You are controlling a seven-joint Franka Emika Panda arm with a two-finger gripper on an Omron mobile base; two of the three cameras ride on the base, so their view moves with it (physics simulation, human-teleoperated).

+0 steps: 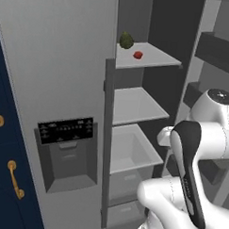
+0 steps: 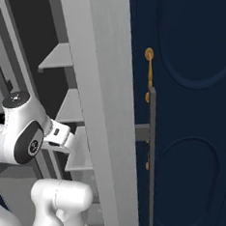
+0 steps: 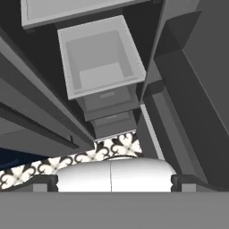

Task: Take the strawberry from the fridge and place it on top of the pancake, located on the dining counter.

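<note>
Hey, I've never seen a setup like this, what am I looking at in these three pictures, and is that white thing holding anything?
The white thing is a robot arm in a computer-rendered kitchen. Two pictures come from cameras on its base, behind it to the left and right. The third comes from a camera on its hand, looking down along the fingers, which stand wide apart and hold nothing. The tall grey unit is a fridge with its right door open. On its top shelf lie a small red strawberry and, behind it, a dark green bumpy fruit. The shelf below looks bare, and under that is a pale drawer. The navy panels with gold handles are cabinets.
</note>
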